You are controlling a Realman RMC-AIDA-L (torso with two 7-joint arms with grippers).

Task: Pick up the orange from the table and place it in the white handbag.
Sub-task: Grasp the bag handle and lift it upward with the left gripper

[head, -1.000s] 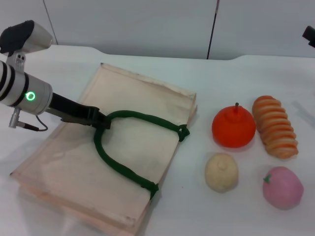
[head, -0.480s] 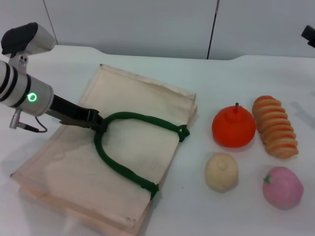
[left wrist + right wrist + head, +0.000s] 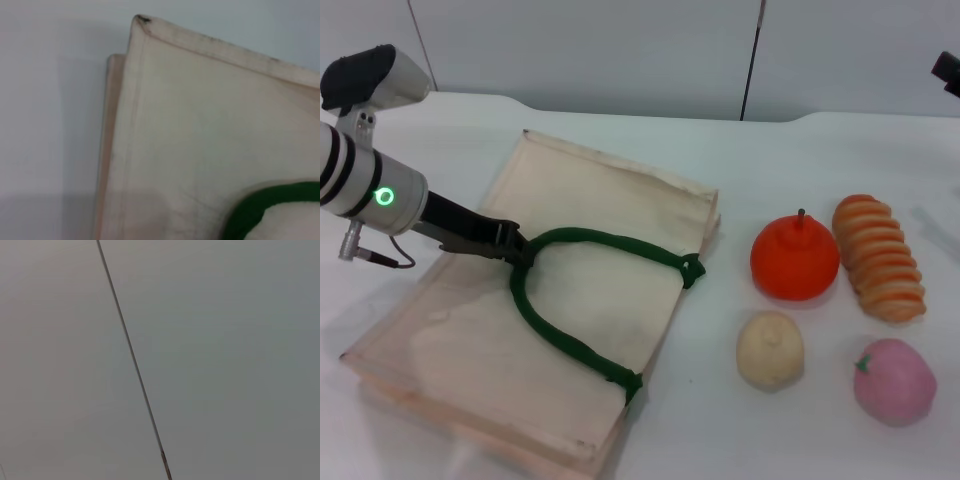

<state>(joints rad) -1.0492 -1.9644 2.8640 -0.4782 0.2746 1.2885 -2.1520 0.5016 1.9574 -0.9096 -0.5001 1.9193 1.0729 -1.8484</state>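
Orange (image 3: 794,258) is sitting on the table (image 3: 800,160) right of the white handbag (image 3: 600,200), well apart from the left gripper (image 3: 525,250) clamping the green handle (image 3: 565,340); right gripper is showing no fingers.

The left hand (image 3: 523,250) has been drawn slightly toward 10 o'clock, and the dark green handle (image 3: 570,300) (pinched at the top of its loop) has stayed where it was. The loop lies as before on the white handbag (image 3: 450,330).
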